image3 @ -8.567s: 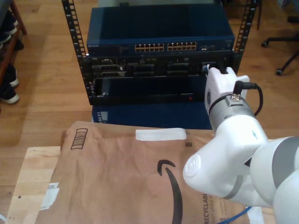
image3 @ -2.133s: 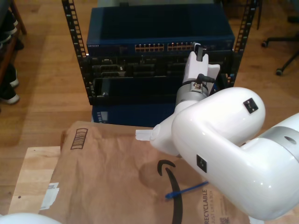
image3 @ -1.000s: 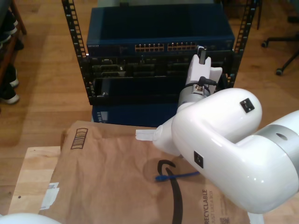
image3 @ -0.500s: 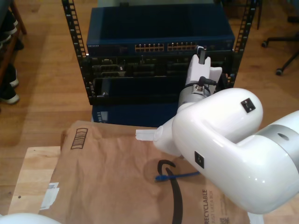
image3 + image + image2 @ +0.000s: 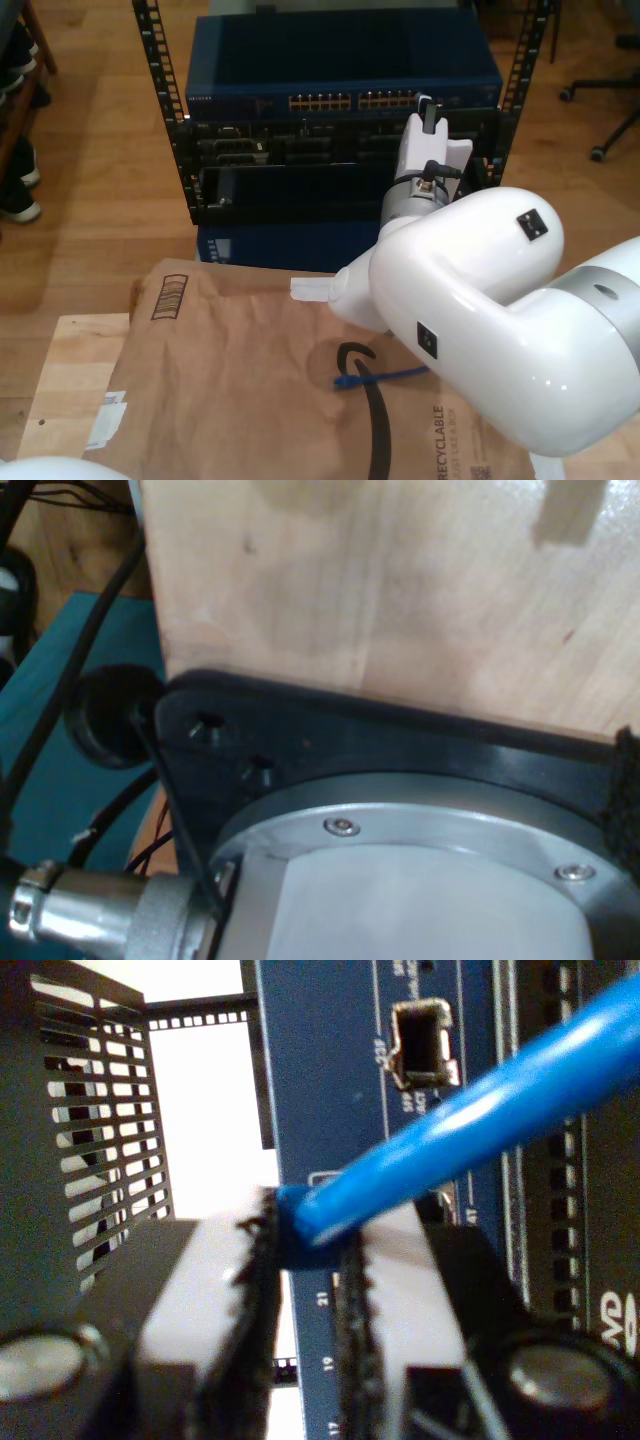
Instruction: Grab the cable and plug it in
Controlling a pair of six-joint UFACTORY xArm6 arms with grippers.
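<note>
While my second gripper [image 5: 310, 1260] pinched the cable [image 5: 450, 1130] close before the blue switch [image 5: 340, 1070], its boot pointed at the ports; my first gripper's fingers were unreadable.

The exterior view is bright, evenly lit and fairly sharp. Both wrist views look soft, perhaps too close to focus.

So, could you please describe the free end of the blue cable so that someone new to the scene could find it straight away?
Start at the big brown paper mailer in front of the rack in the exterior view. Near the black curved arrow printed on it, just below the white arm, lies the cable, whose small blue-booted plug rests on the paper. It is the one bright blue thing on the brown surface.
</note>
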